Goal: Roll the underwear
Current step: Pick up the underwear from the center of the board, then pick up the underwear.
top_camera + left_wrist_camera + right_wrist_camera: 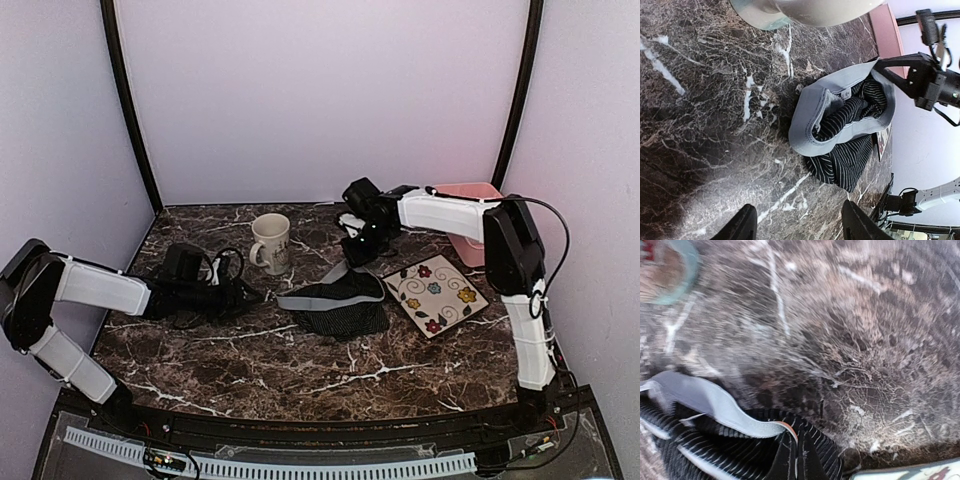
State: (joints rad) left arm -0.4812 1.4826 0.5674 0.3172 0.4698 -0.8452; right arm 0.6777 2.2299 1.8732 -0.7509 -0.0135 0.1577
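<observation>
Right gripper (796,461) is pinching fully closed on the grey waistband of the black underwear (335,303), which is lying bunched mid-bench. Left gripper (797,227) is hovering open and empty toward the left edge. Risk: the thin pinch slipping, or the cloth snagging the flowered plate (440,295).

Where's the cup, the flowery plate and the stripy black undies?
cup (271,240): top view, on its side wall.
flowery plate (437,293): top view, on its middle.
black undies (840,167): left wrist view, on the ribbed black part.
</observation>
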